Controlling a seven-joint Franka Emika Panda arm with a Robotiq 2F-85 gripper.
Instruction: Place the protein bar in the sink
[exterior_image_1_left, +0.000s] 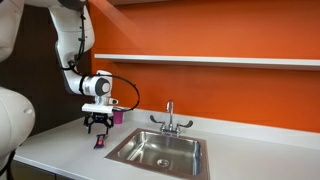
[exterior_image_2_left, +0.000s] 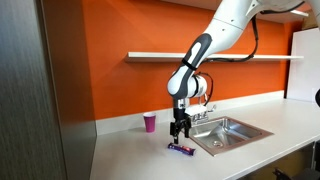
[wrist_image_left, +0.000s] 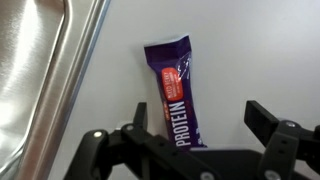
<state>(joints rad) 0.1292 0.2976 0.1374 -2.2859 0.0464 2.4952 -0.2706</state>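
Holding the gripper released and empty directly over the protein bar.
Straddling the wrapper in the wrist view, with its long axis running about 12 to 6 o'clock, crossways to the closing line of the fingers and sitting nearer the 9 o'clock one; lying flat on the counter, just beside the sink rim at 9 o'clock; judging a straight descent and closure as the coming move.
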